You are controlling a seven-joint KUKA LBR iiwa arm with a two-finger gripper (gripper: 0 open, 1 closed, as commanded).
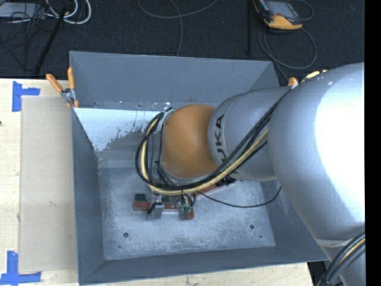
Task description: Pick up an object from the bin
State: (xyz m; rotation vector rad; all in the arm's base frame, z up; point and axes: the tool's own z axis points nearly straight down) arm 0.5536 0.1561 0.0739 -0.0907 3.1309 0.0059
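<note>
My gripper (156, 210) is down at the bin floor, a little left of the middle, mostly hidden under the arm's orange cover. A small thing with dark green and reddish-brown parts (141, 204) lies on the floor right at its left side. Another reddish-brown and green bit (187, 212) shows at its right side. I cannot tell whether these are two things or the ends of one long thing passing under the gripper. Whether the gripper touches it is hidden.
The arm reaches in from the right and covers the bin's middle and right side. Its cables loop around the orange cover, down close to the floor. Bare grey floor shows to the left and in front of the gripper.
</note>
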